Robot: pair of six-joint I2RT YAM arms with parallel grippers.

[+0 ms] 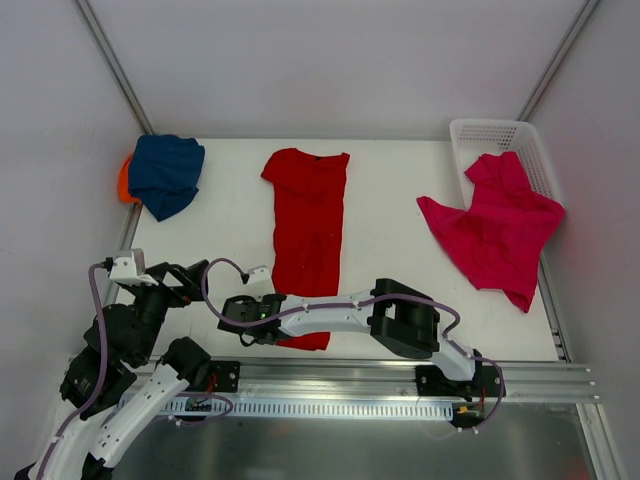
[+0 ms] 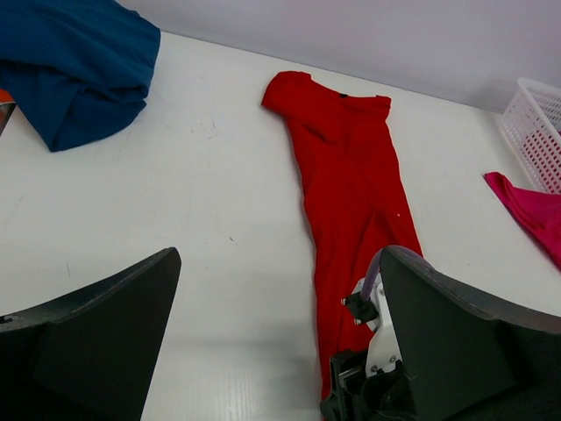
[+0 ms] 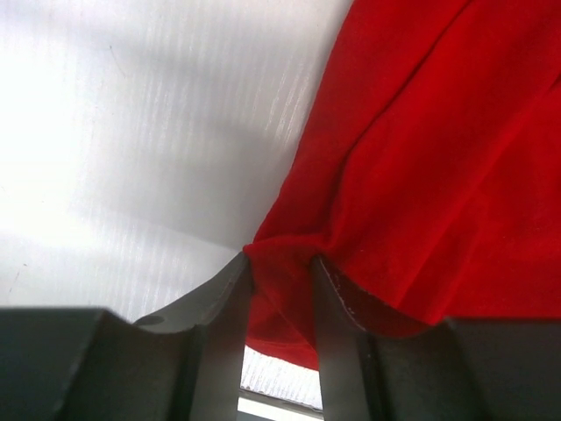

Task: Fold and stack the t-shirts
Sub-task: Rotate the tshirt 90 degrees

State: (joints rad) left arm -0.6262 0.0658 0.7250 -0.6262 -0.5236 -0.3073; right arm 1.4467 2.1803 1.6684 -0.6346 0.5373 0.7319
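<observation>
A red t-shirt (image 1: 308,225) lies folded lengthwise in a long strip on the table's middle; it also shows in the left wrist view (image 2: 351,184). My right gripper (image 1: 248,318) reaches left across the near edge and is closing on the shirt's near left hem (image 3: 280,263). My left gripper (image 1: 190,277) is open and empty over bare table, left of the red shirt. A navy blue t-shirt (image 1: 165,173) lies bunched at the far left on an orange t-shirt (image 1: 123,181). A magenta-pink t-shirt (image 1: 495,226) hangs from the basket onto the table.
A white lattice basket (image 1: 505,140) stands at the far right corner. A metal rail (image 1: 400,375) runs along the table's near edge. Grey walls enclose the back and sides.
</observation>
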